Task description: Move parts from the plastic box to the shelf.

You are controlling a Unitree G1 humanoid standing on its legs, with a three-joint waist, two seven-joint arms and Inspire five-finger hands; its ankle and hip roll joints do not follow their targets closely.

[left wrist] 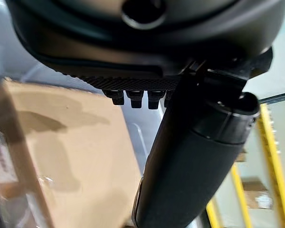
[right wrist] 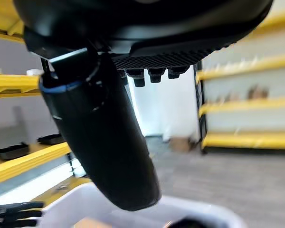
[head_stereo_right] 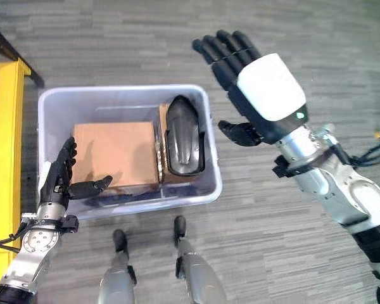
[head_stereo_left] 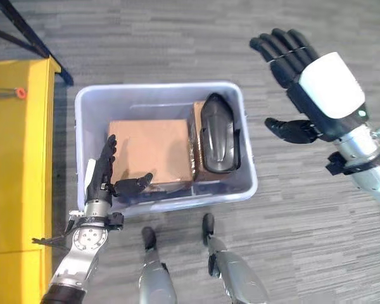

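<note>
A pale plastic box (head_stereo_left: 248, 161) sits on the floor in front of me. Inside lie a brown cardboard box (head_stereo_left: 151, 147) on its left side and a black moulded part (head_stereo_left: 218, 134) on its right, resting on another brown package. My left hand (head_stereo_left: 100, 177) is open at the box's near left corner, fingers straight over the wall, thumb reaching toward the cardboard box (left wrist: 61, 156). My right hand (head_stereo_right: 256, 95) hovers open above the floor to the right of the box, palm turned toward it, holding nothing.
A yellow shelf (head_stereo_left: 16, 171) stands along the left side, close to the box's left wall. Yellow shelving (right wrist: 247, 71) with dark trays shows across the room in the right wrist view. Grey carpet floor lies to the right of and beyond the box.
</note>
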